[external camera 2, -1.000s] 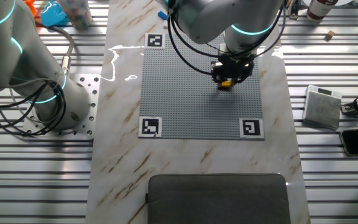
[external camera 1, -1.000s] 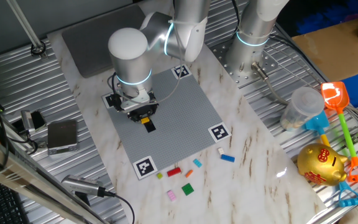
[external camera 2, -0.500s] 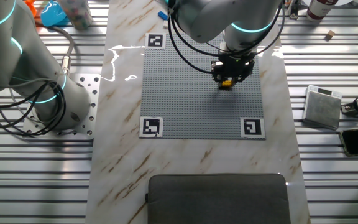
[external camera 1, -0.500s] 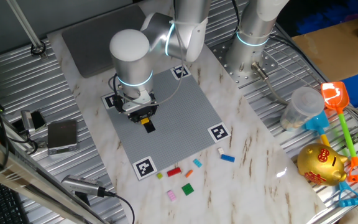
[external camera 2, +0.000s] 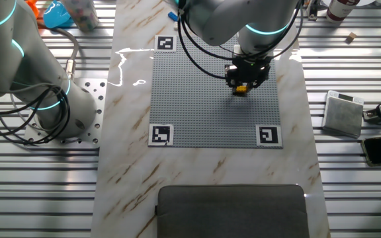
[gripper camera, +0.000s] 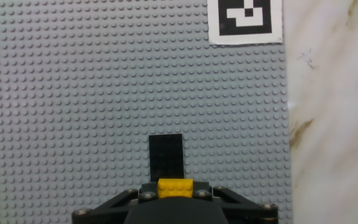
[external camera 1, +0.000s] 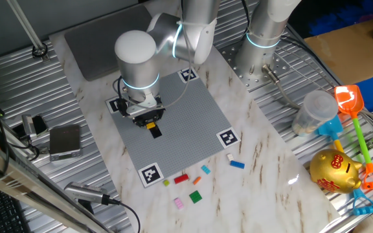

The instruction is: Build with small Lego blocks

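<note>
Yellow Lego brick [gripper camera: 175, 188] sits clamped in the gripper [gripper camera: 175, 198], low over the grey studded baseplate [gripper camera: 73, 93], just beside a black brick [gripper camera: 166, 157] already seated there, apparently lined up for pressing down next to it.

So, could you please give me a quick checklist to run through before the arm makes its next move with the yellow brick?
1. Yellow brick held between the tool tips: ok.
2. Black brick lying on the grey plate, right ahead of the yellow one: ok.
3. Yellow brick pressed onto the studs: cannot tell.
4. Plate around the black brick free of other bricks: ok.
5. Spare bricks, such as the red brick, on the marble off the plate: ok.
</note>
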Controlling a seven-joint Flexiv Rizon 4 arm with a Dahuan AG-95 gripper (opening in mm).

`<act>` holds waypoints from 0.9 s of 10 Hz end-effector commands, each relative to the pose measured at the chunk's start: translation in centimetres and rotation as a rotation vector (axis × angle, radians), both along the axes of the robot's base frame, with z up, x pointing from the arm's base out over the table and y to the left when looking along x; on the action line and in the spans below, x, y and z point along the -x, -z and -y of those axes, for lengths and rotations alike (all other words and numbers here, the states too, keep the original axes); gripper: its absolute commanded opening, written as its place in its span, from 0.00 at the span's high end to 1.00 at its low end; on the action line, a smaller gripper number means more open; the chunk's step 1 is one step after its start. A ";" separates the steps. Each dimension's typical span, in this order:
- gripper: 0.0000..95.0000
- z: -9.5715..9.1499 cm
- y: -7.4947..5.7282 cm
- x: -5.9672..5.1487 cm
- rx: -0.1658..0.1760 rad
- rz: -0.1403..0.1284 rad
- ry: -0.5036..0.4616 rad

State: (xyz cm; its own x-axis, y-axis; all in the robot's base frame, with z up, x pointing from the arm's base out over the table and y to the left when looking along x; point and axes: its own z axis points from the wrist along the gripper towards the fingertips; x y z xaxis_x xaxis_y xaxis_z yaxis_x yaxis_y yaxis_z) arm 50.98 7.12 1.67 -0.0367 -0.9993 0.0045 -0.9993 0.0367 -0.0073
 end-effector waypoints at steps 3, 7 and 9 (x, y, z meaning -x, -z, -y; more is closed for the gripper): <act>1.00 0.1 2.9 0.0 -0.003 0.004 -0.003; 1.00 0.2 2.9 0.0 -0.010 0.007 0.000; 0.80 0.1 2.9 0.0 -0.018 0.007 0.000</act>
